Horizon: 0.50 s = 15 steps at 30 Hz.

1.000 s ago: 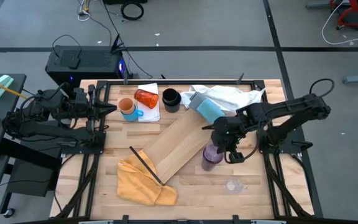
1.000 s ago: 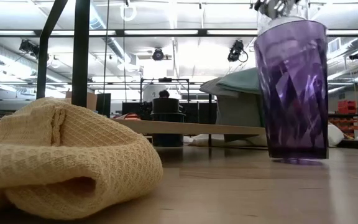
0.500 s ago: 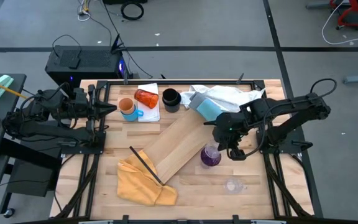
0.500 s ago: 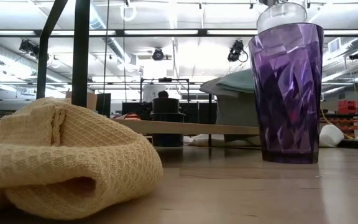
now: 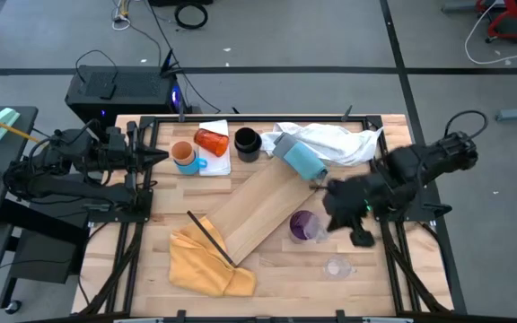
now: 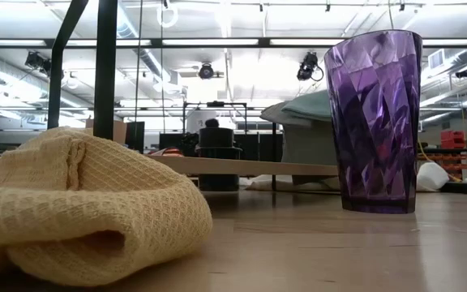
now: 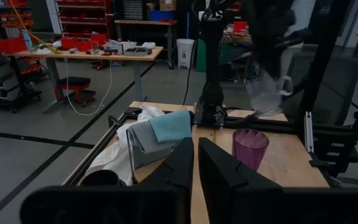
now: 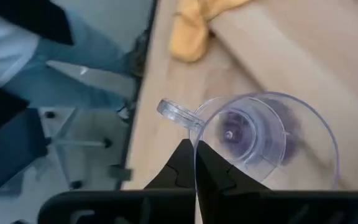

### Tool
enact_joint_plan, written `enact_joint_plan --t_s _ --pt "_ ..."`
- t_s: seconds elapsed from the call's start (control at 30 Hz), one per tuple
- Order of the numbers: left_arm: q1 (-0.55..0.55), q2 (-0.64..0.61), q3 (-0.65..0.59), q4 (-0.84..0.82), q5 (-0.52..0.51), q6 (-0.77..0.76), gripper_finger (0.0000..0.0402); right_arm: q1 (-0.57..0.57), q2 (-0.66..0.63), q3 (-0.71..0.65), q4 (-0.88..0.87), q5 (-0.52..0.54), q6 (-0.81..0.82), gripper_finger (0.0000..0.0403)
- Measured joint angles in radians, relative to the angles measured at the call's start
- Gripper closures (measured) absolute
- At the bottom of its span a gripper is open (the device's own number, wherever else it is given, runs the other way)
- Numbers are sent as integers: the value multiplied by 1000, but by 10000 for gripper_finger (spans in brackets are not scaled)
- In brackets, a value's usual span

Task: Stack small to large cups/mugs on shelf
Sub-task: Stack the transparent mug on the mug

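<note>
Desk (image 5: 281, 274), right of centre: right gripper (image 8: 194, 152) pinches clear mug (image 8: 272, 112) rim above purple cup (image 5: 304, 225); we judge nesting intended.

Right hand (image 5: 359, 235): motion-blurred in high view. Clear mug (image 8: 266, 140): cut off by right wrist picture's lower edge. Yellow cloth (image 6: 79, 207): cropped at low view's left edge.

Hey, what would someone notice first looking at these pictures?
The purple cup looms in the low view, upright on the table by the pale wooden board. Near it, the right gripper holds a clear mug aloft by its rim. A yellow cloth lies crumpled at the board's end; the left gripper waits at the table's left.
</note>
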Motion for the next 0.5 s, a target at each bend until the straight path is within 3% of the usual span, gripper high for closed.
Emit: enact_joint_plan --t_s 0.3,0.5 --pt "0 0 0 0 -7 0 361 208 9 -79 -9 108 259 403" --pt "0 0 0 0 -8 0 367 294 11 -213 84 112 378 403"
